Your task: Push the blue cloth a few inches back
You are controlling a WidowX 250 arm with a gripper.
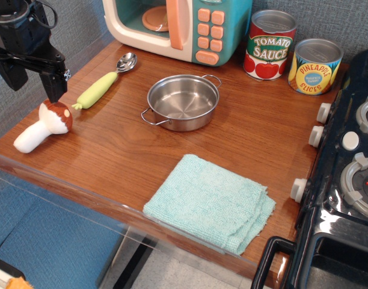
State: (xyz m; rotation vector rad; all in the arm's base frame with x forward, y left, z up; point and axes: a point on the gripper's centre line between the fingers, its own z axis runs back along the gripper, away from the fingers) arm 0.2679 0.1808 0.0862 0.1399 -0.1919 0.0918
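One blue cloth, flat, long axis running left-right

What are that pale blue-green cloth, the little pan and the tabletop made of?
The blue cloth looks like soft terry fabric: nubby matte weave, folded layers at its edge. The pan seems to be polished steel, shiny with reflections. The table shows brown wood grain with a smooth sheen, possibly veneer or laminate.
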